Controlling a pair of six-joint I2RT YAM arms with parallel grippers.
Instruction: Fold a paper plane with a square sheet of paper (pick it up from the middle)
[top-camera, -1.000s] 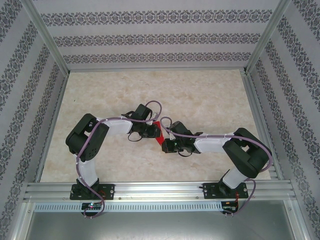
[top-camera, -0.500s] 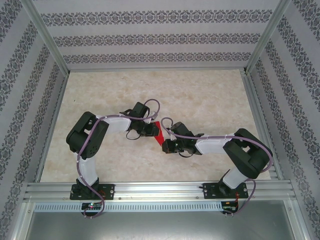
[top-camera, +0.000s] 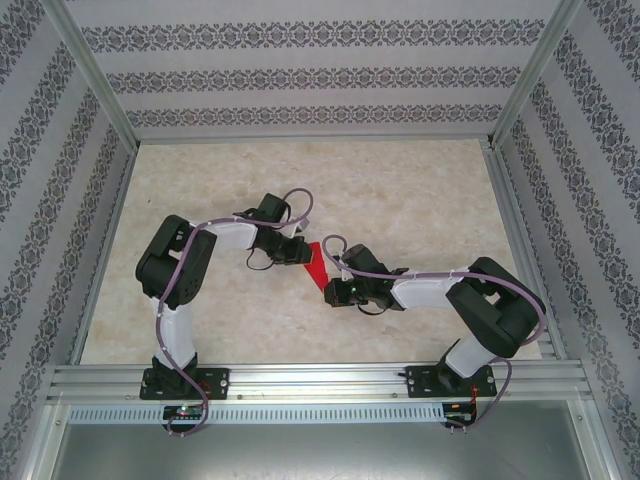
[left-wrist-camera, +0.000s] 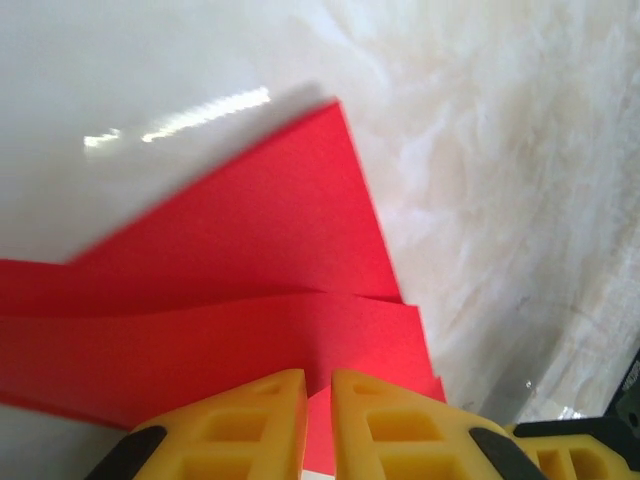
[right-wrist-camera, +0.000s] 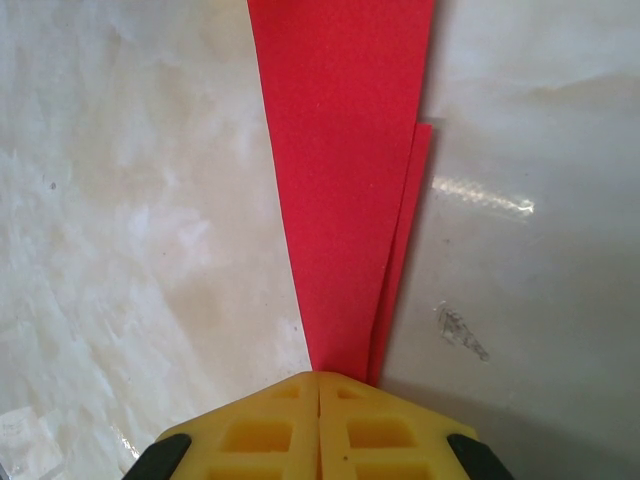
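The red paper (top-camera: 316, 266) lies mid-table as a narrow, creased dart shape between the two grippers. In the left wrist view its layered folds (left-wrist-camera: 250, 260) spread flat under my left gripper (left-wrist-camera: 319, 385). The yellow fingers (left-wrist-camera: 250, 420) stand a narrow gap apart, with red paper showing through the gap. My left gripper (top-camera: 300, 252) sits at the paper's far-left side. My right gripper (top-camera: 330, 292) is at the paper's near end. In the right wrist view the paper (right-wrist-camera: 340, 150) tapers to a point that runs into my right gripper (right-wrist-camera: 318, 378), whose pads are pressed together on it.
The marble-patterned tabletop (top-camera: 400, 190) stretches behind and to both sides of the arms. Patterned walls and aluminium frame posts (top-camera: 95, 80) enclose it. A metal rail (top-camera: 320, 380) carrying both arm bases runs along the near edge.
My left arm has swung its wrist back to the left and slightly away from the paper. More of the red paper shows in the top view. The right arm has barely moved.
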